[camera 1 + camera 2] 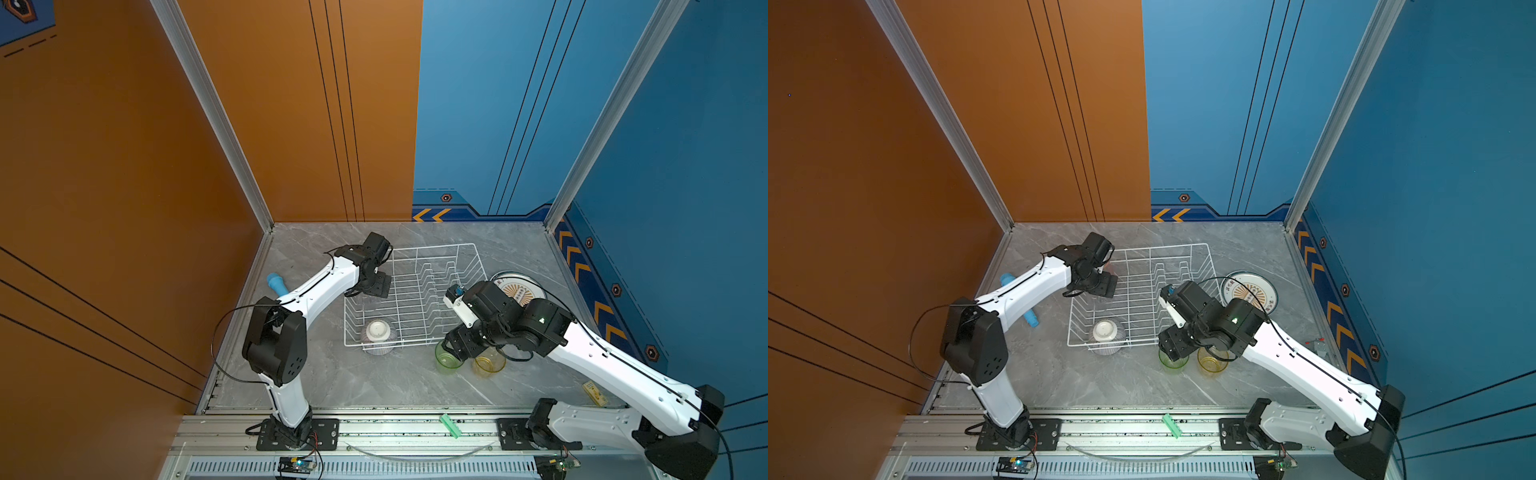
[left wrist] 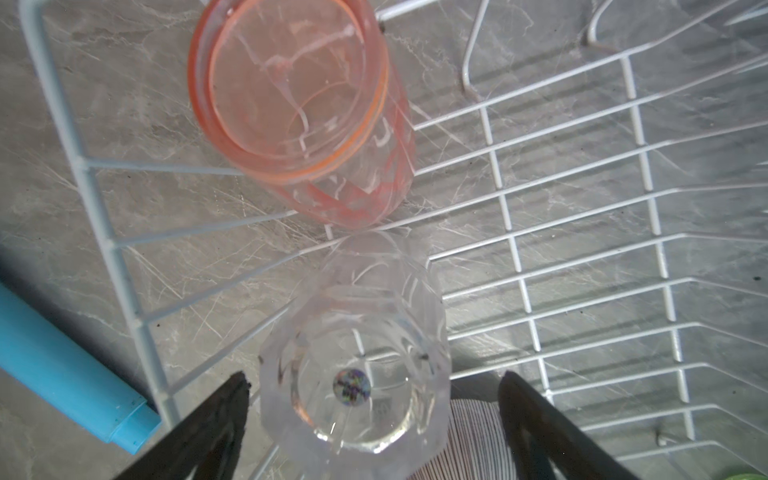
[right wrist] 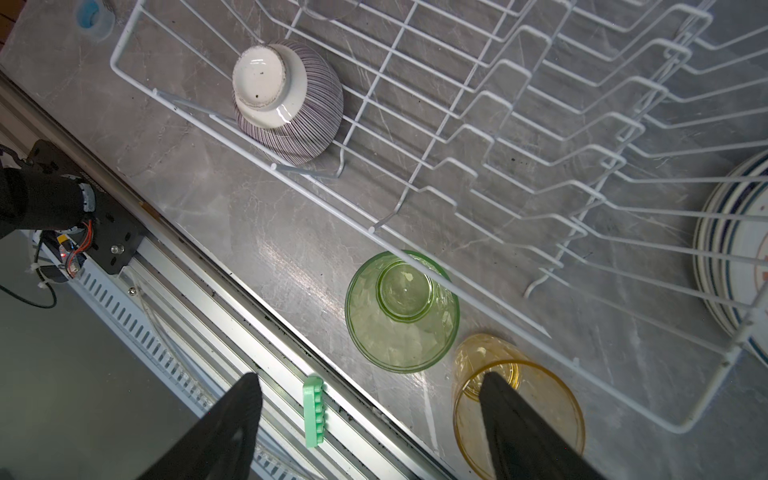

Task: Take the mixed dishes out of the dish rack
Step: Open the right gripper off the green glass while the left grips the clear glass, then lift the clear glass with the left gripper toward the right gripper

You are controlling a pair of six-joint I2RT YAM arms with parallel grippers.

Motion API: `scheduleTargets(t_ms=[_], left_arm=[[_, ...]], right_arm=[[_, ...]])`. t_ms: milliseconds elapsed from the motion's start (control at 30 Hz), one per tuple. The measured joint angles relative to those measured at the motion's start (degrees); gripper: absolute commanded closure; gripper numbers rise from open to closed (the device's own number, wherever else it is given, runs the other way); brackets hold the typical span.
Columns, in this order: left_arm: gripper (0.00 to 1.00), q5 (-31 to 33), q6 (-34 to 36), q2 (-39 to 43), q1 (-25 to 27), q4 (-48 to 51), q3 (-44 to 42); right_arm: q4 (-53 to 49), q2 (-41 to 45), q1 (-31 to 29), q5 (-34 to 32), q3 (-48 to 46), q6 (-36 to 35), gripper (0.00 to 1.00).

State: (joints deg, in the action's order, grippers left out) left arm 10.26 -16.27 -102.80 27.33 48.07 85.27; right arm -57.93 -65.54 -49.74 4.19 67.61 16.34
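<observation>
Left wrist view: left gripper (image 2: pixel 372 376) jaws stood apart, straddling clear tumbler (image 2: pixel 357 374) with a gap on each side. Pink tumbler (image 2: pixel 291 104) stood just beyond it. Both were inside dish rack (image 2: pixel 515 257), along its 9 o'clock side in the top views. Light-blue cylinder (image 2: pixel 70 374) lay on table (image 1: pixel 374 382) farther out at 9 o'clock. Striped bowl (image 1: pixel 378 334) sat base up at rack's 7 o'clock corner. Right gripper (image 3: pixel 370 375) jaws were apart, gripping nothing, near green tumbler (image 3: pixel 401 311) and yellow tumbler (image 3: pixel 552 399). Both stood on table just outside rack, 5 o'clock. Plates (image 1: pixel 519 286) were stacked on table at 3 o'clock, part-hidden by right arm (image 1: pixel 602 353).
</observation>
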Motion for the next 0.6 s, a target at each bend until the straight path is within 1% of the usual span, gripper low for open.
scheduleTargets(t_ms=[233, 333, 400, 433, 500, 600], left_arm=[[0.07, 0.0, 0.39, -3.58, -0.55, 0.68, 1.55], [0.09, -0.02, 0.48, -4.72, -0.68, 1.05, 2.14], [0.12, -0.02, 0.57, -5.29, -0.79, 1.16, 2.45], [0.12, -0.02, 0.66, -5.51, -0.83, 1.27, 2.64], [0.18, -0.07, 0.81, -5.77, -0.87, 1.38, 2.93], [0.22, -0.44, 1.46, -5.92, -0.94, 1.73, 3.45]], right_arm=[[0.57, 1.11, 2.51, 0.92, -2.08, 0.0, 0.19], [1.27, 1.53, 3.5, 1.73, -2.67, 0.0, 0.19], [1.75, 1.73, 4.07, 2.08, -2.93, 0.0, 0.19], [2.08, 1.81, 4.39, 2.27, -3.06, 0.0, 0.18], [2.67, 1.88, 4.83, 2.6, -3.43, 0.0, 0.18], [3.1, 1.9, 5.35, 3.17, -3.96, 0.0, 0.18]])
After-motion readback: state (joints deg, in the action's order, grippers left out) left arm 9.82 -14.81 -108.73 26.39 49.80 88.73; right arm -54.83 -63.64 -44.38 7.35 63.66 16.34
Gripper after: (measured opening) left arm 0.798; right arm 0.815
